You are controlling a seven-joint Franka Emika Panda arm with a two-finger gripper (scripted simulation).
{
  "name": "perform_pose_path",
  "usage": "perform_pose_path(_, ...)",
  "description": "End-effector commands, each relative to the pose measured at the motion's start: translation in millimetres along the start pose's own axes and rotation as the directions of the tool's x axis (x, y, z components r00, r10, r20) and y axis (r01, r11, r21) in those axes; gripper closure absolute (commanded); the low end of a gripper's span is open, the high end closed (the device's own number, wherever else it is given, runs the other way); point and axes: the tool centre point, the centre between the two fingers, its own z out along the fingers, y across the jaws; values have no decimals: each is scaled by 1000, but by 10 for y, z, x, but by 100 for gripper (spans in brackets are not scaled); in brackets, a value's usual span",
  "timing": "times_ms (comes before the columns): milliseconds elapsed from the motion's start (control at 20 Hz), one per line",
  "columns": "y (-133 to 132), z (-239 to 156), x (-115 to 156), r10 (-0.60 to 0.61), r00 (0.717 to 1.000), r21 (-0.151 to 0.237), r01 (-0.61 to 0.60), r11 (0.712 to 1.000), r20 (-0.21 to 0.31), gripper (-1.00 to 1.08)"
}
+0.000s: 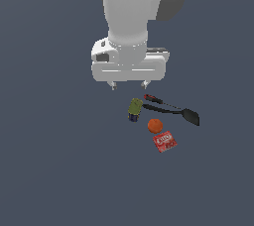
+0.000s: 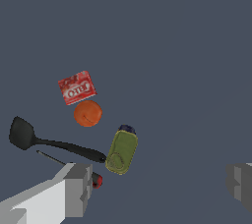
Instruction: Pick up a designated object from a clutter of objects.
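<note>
the tool (image 1: 129,85) hangs above the dark grey-blue surface (image 1: 49,170), its two small fingertips spread wide with nothing between them; in the wrist view its pale fingers (image 2: 74,188) sit far apart at the edges of the frame, holding nothing.

reading across the exterior view from its left: the olive-green can (image 1: 135,109) lies on its side, dark blue end toward the near side of the picture, below the tool and a little to the exterior view's right of it. just beside the can's upper end starts the red-handled thin tool (image 1: 152,98), its slim shaft running off toward the exterior view's right. close under it lies the black spatula (image 1: 190,116), handle end near the can, blade at the far right of the group.

the orange ball (image 1: 155,125) rests on the surface below the spatula handle, near the can but apart from it. just beside the ball, on the exterior view's right and nearer the bottom, lies the flat red packet (image 1: 164,141) with white print; whether the two touch cannot be told.

in the wrist view the ball (image 2: 88,113) sits between the packet (image 2: 77,88) and the can (image 2: 121,151), clear of the spatula (image 2: 29,136).
</note>
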Motion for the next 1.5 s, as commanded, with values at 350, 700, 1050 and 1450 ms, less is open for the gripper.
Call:
perform_pose_path(350,-189,-74,65,-58,998,5,58,998,-25,-92)
perform_pose_path(700,-213,-97,71,-71,997,6,71,997,-29,-92)
perform_pose_path(1050,-267,28,101,-29,999,5,29,1000,-27,-92)
perform_pose_path(1450,-409,343,162,75,997,1,-75,997,-23,-92)
